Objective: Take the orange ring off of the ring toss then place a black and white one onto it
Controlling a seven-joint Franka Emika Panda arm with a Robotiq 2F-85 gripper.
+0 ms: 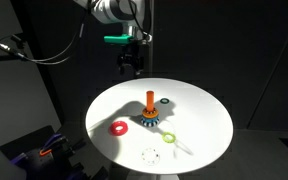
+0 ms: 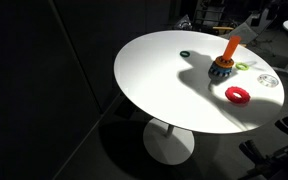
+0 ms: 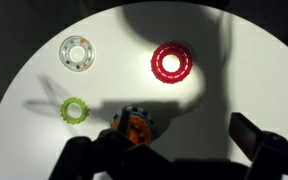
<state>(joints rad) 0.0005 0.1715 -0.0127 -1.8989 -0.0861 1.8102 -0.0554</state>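
Note:
The ring toss (image 1: 150, 102) stands near the middle of the round white table, an orange peg on a small base; it also shows in an exterior view (image 2: 229, 48) and in the wrist view (image 3: 134, 127). The black and white ring (image 3: 132, 113) sits around the peg, down at its base (image 1: 150, 123). The red ring (image 1: 118, 127) lies flat on the table beside the stand, apart from it (image 2: 238, 94) (image 3: 171, 62). My gripper (image 1: 132, 66) hangs high above the table, behind the peg. In the wrist view it is open and empty (image 3: 169, 150).
A yellow-green ring (image 1: 170, 138) (image 3: 74, 109) and a whitish clear ring (image 1: 152, 155) (image 3: 77, 52) lie on the table (image 1: 209, 125). A dark green ring (image 1: 165, 100) (image 2: 185, 54) lies beyond the peg. The surroundings are dark, with equipment near the table edges.

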